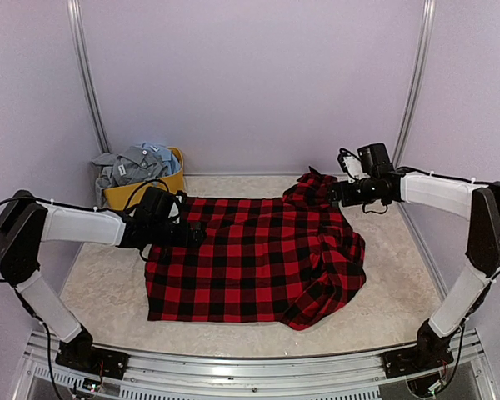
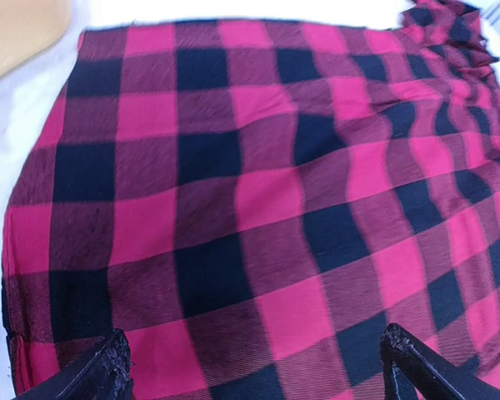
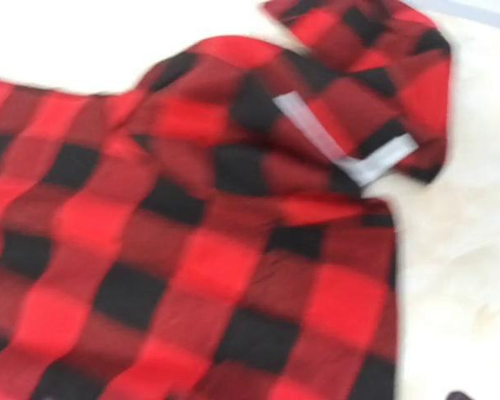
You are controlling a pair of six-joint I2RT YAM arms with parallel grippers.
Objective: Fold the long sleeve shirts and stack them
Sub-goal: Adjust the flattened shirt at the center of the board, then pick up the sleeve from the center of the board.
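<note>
Red-and-black buffalo-check flannel shirt (image 1: 258, 250) lay mid-table, seemingly part-folded, collar bunched far right; the left gripper (image 2: 254, 337) hovered above it, fingers apart, holding nothing; the right gripper (image 1: 340, 192) gaped too; the next fold probably required pinching an edge.

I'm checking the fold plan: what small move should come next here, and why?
Probably bring the right tool to the rumpled right side of the red-and-black flannel shirt and smooth it outward: that side lies bunched, while the left half lies flat.
</note>
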